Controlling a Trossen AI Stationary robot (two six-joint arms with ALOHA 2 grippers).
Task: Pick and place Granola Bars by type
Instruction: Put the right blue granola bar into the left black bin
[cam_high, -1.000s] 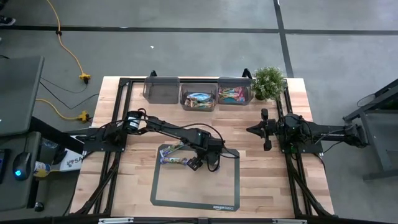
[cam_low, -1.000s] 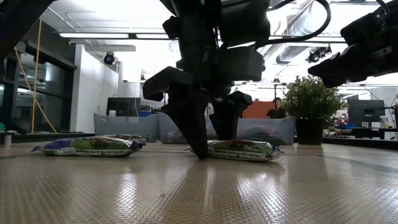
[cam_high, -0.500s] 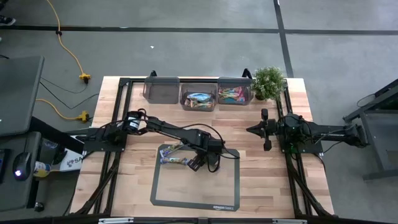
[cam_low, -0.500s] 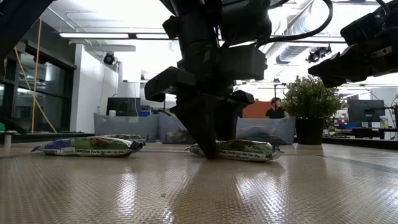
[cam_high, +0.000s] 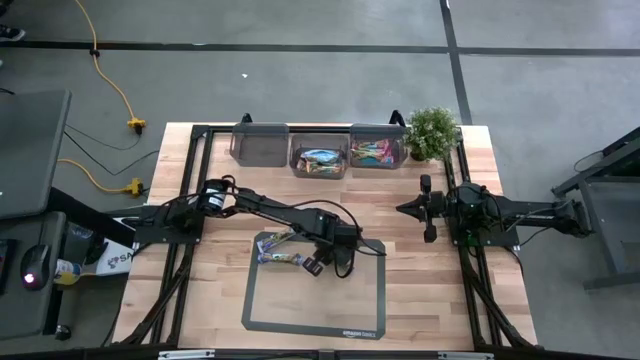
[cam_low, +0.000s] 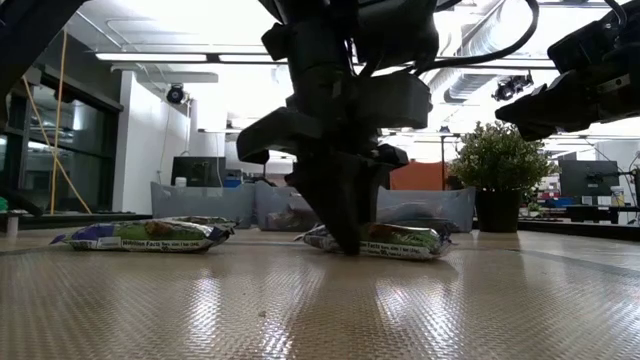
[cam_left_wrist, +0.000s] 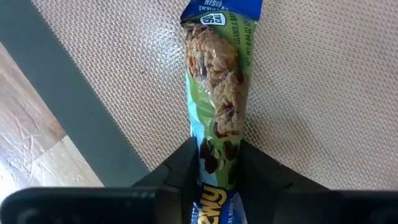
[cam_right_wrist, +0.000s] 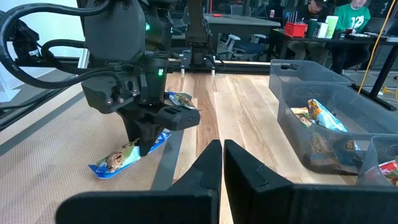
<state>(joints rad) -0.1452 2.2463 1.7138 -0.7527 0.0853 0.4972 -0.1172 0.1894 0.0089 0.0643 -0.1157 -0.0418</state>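
Observation:
A granola bar (cam_left_wrist: 214, 81) in a green and blue wrapper lies flat on the grey mat (cam_high: 370, 300). My left gripper (cam_left_wrist: 216, 171) stands over the middle of it, fingers down, shut on it. In the low view the same bar (cam_low: 400, 240) rests on the mat under the gripper (cam_low: 350, 245). A second bar (cam_low: 145, 235) of the same look lies flat on the mat beside it. My right gripper (cam_high: 428, 212) waits shut above the table's right side, holding nothing. My left gripper pinches the bar's two long sides (cam_left_wrist: 214, 158) between its two fingers, near the middle of the bar. The fingers come from above, pointing down, and lie across the bar. The bar lies flat on the mat.
Three clear grey bins stand in a row at the far edge: the left one (cam_high: 260, 143) looks bare, the middle one (cam_high: 318, 160) and the right one (cam_high: 377, 152) hold several bars. A potted plant (cam_high: 432, 132) stands right of them. People sit at desks beyond the table.
My left gripper's fingers have closed from either side of the bar onto its long sides, staying at the same place on the mat. The bar still lies on the mat.

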